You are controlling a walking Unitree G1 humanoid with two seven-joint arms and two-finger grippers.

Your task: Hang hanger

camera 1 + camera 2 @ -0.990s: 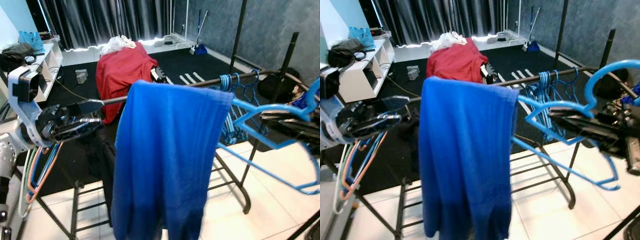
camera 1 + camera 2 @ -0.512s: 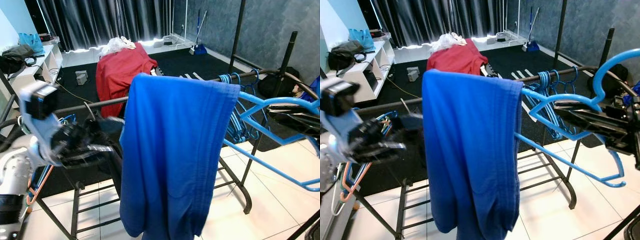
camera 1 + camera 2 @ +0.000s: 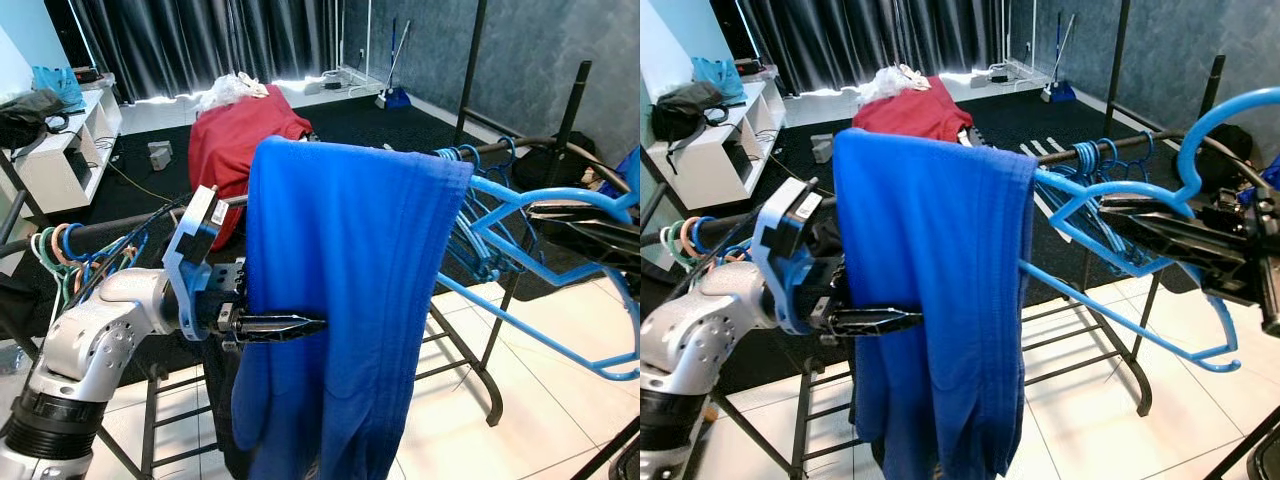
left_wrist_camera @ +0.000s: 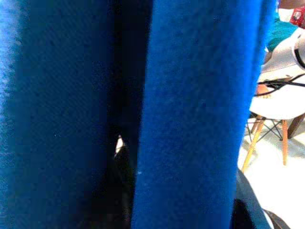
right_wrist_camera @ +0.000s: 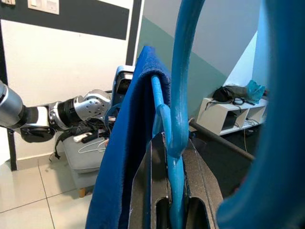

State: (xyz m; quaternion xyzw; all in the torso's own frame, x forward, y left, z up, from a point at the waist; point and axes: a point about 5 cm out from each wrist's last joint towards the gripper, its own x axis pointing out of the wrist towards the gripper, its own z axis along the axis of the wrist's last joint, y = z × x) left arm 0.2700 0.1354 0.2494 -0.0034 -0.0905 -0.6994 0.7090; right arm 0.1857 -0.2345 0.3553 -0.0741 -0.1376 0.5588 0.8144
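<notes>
A blue garment hangs folded over a light blue hanger, in front of the black clothes rail. My right gripper is at the right, shut on the hanger below its hook; the right wrist view shows the hanger's stem between the fingers. My left gripper reaches in from the left at mid-height of the garment. Its fingers are apart, one in front of the cloth and the other behind it. Blue cloth folds sit very close in the left wrist view.
Several blue hangers hang on the rail's right part, and coloured ones on its left end. A red-draped object stands behind on the dark carpet. A white shelf is at far left, and the rack's feet are on white tiles.
My left arm came down from the rail at the left and swung in to the garment. The right gripper and hanger stayed nearly in place.
</notes>
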